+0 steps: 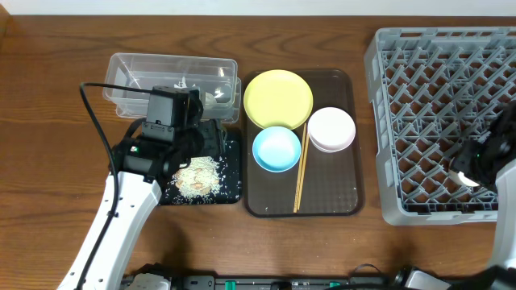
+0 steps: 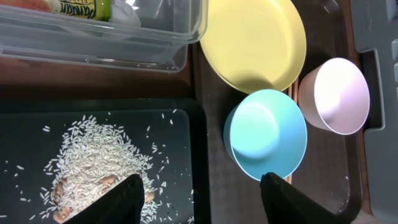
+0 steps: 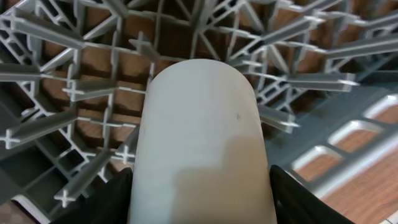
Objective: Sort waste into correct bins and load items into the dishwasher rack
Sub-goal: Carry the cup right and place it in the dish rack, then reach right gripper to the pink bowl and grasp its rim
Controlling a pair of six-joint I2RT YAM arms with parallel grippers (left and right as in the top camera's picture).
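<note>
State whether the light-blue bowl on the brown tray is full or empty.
Empty: the light-blue bowl shows a bare, clean inside in the left wrist view.

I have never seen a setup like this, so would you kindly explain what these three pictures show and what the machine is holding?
Two robot arms work at a wooden table. One picture looks down from above; the other two come from cameras on each wrist.

The left tool hangs open and empty over a black tray of rice crumbs, beside a clear tub.

A brown tray carries a yellow plate, blue bowl, pink-white bowl and chopsticks.

The right tool holds a white cup inside the grey dishwasher rack.
</note>
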